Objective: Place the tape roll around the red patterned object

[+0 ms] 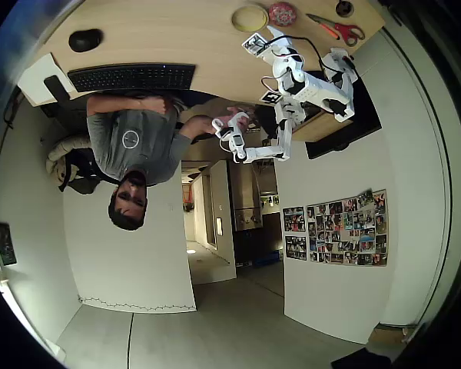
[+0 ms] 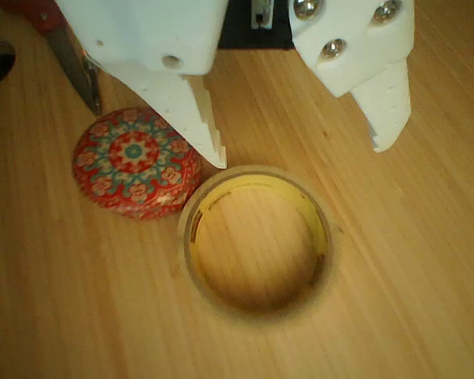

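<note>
In the wrist view the tape roll (image 2: 324, 237), a pale yellow ring with a wide hole, lies flat on the wooden table. The red patterned object (image 2: 136, 163), a round disc with a mandala design, sits just to its left, touching or nearly touching it. My gripper (image 2: 300, 154) hangs open above the ring's far rim. One white finger (image 2: 193, 118) is over the gap between disc and ring; nothing is held. In the overhead view the tape roll (image 1: 236, 18) and the red disc (image 1: 282, 13) lie side by side at the top, with the gripper (image 1: 255, 40) beside them.
Red-handled scissors (image 1: 338, 29) and a small black round object (image 1: 343, 8) lie beyond the disc; the scissors (image 2: 63, 39) also show at the wrist view's top left. A keyboard (image 1: 132, 77), a mouse (image 1: 85, 39) and a seated person (image 1: 131, 142) occupy the table's other side.
</note>
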